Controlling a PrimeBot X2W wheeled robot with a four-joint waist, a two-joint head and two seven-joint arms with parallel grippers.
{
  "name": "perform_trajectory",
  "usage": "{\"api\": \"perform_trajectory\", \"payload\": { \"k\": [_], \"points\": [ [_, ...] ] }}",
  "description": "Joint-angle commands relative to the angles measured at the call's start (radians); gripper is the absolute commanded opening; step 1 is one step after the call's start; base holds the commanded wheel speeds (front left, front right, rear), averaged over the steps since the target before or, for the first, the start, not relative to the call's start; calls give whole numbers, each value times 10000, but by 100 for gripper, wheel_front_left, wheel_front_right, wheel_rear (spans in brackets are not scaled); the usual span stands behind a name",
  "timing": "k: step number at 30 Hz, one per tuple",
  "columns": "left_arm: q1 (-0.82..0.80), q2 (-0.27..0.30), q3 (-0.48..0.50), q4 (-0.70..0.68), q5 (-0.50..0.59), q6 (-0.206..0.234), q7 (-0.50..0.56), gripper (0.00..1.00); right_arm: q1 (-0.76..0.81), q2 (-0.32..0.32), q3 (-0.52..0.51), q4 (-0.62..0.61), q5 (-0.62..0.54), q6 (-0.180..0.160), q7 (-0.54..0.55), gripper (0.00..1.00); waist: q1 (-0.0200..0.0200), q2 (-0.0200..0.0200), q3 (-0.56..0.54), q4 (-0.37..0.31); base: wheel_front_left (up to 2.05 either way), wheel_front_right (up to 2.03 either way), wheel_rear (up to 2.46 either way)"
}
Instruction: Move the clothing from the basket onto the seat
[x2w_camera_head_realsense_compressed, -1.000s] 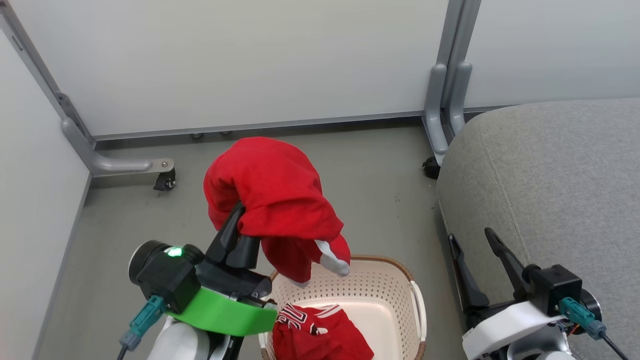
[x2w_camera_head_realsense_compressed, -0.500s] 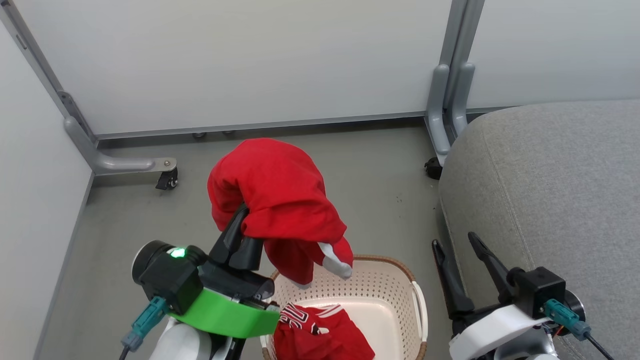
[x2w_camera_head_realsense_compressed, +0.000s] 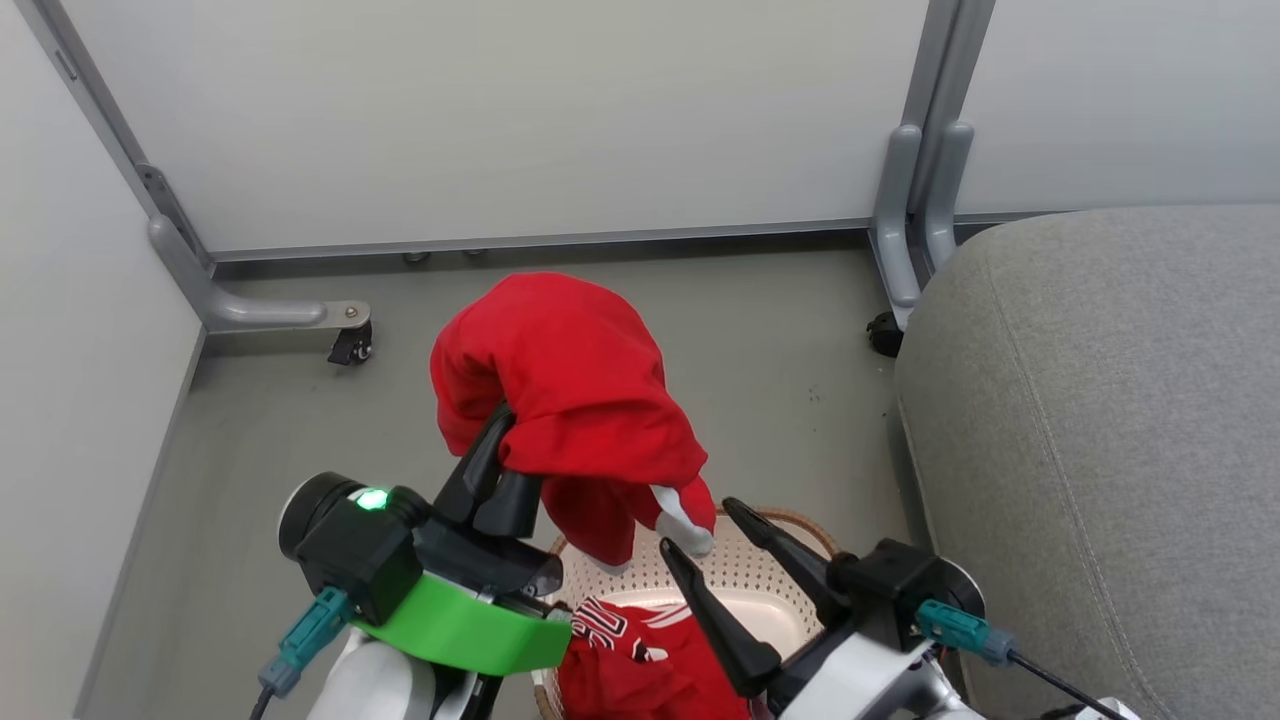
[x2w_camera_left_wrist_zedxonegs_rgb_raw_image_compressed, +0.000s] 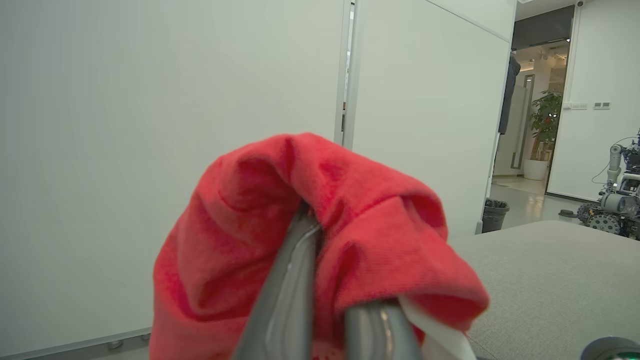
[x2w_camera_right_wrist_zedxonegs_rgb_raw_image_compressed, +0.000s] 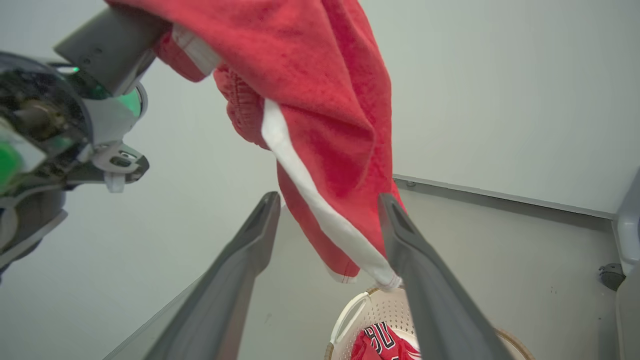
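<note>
Basket (x2w_camera_head_realsense_compressed: 625, 578) on floor (x2w_camera_head_realsense_compressed: 780, 380), just left of seat (x2w_camera_head_realsense_compressed: 1100, 450), partition wall (x2w_camera_head_realsense_compressed: 500, 120) behind both. Loose garment (x2w_camera_head_realsense_compressed: 640, 665) lies in basket. Hanging garment (x2w_camera_head_realsense_compressed: 570, 400) pinched in left gripper (x2w_camera_head_realsense_compressed: 505, 450) fingers, above basket's far rim, tail dangling toward it. Right gripper (x2w_camera_head_realsense_compressed: 697, 524) over basket, right of left gripper, its spread fingers flanking dangling tail.

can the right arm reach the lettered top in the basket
Probably yes: the open right gripper hovers above the basket, near the lettered top. The red garment hanging from the left gripper dangles beside it and might snag.
</note>
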Motion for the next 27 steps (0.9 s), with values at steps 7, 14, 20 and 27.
{"api": "perform_trajectory", "payload": {
  "k": [7, 14, 20, 27],
  "points": [
    [-301, -5, -260, 56, -34, -31, -24, 0, -1423, 22, 651, 1000, 218, -1, -459, 100, 1, 0, 117, 269, 0, 0, 0],
    [-354, -31, -484, 104, -101, -48, -25, 0, -2622, 268, 1020, 2275, 323, -1, -880, 100, 1, 0, 177, 443, 0, 0, 0],
    [-375, -19, -586, 111, -172, -59, -27, 0, -3194, 363, 1385, 3150, 587, -1, -1166, 0, 1, 0, 195, 529, 0, 0, 0],
    [-356, 24, -599, 44, -218, -49, -29, 0, -3511, 404, 1562, 3667, 851, -1, -1470, 0, 1, 0, 212, 553, 0, 0, 0]
  ]
}}
